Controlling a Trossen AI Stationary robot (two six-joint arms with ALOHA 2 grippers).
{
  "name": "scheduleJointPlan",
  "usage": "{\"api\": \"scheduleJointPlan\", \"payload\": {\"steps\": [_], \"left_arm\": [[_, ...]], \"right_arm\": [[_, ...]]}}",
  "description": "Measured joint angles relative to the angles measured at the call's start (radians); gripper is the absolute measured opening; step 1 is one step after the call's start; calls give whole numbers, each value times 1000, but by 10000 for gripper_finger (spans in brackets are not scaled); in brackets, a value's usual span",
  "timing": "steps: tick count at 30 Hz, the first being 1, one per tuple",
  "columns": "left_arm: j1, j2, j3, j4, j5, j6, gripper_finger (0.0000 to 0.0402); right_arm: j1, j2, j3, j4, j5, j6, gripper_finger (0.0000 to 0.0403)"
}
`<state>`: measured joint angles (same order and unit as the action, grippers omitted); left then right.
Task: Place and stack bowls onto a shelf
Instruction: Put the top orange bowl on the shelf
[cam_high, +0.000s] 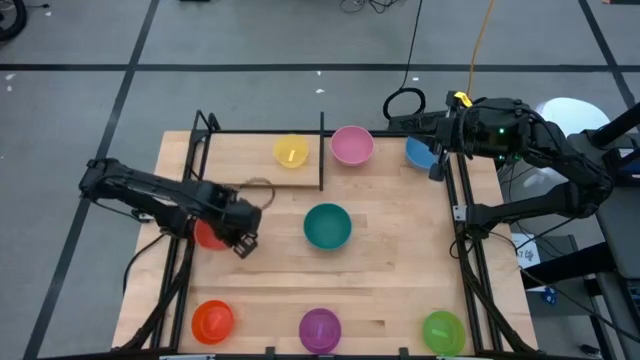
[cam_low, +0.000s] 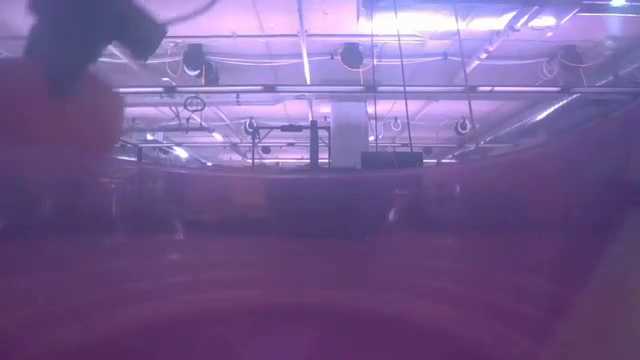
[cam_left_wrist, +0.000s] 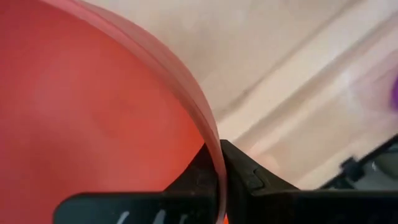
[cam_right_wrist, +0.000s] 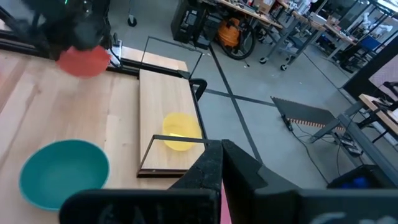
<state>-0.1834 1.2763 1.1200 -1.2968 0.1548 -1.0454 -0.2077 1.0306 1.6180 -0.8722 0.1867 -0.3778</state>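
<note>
The red bowl (cam_high: 207, 236) hangs at the table's left side, with my left gripper (cam_high: 240, 238) shut on it; the right wrist view shows the bowl (cam_right_wrist: 84, 61) below that arm. The shelf (cam_high: 240, 160) stands along the far edge, and a yellow bowl (cam_high: 291, 151) rests on its plank left of the upright divider (cam_high: 322, 150). Pink (cam_high: 352, 145) and blue (cam_high: 418, 153) bowls sit to the right of the divider. The teal bowl (cam_high: 327, 225) sits mid-table. My right gripper (cam_right_wrist: 221, 165) is shut, raised over the far right. My left gripper pinches the red bowl's rim (cam_left_wrist: 211, 140), one finger (cam_left_wrist: 199, 168) inside the bowl and the other (cam_left_wrist: 245, 171) outside its wall. The fingers come from above, pointing steeply down. The bowl hangs below them, tilted and lifted off the table.
Orange (cam_high: 213, 320), purple (cam_high: 320, 328) and green (cam_high: 443, 332) bowls line the near edge. A purple haze fills most of the low view. Black frame rods (cam_high: 465, 230) run along the table's right and left sides. Bare wood lies around the teal bowl.
</note>
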Motion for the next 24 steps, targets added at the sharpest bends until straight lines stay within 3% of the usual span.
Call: {"api": "scheduleJointPlan", "payload": {"steps": [6,10,24], "left_arm": [[93,0,241,-161,-171,82,5],[194,0,328,-203,-260,196,5],[637,134,337,-120,-233,749,5]], "right_arm": [[0,0,0,0,0,-8,0],[0,0,0,0,0,-8,0],[0,0,0,0,0,-3,0]]}}
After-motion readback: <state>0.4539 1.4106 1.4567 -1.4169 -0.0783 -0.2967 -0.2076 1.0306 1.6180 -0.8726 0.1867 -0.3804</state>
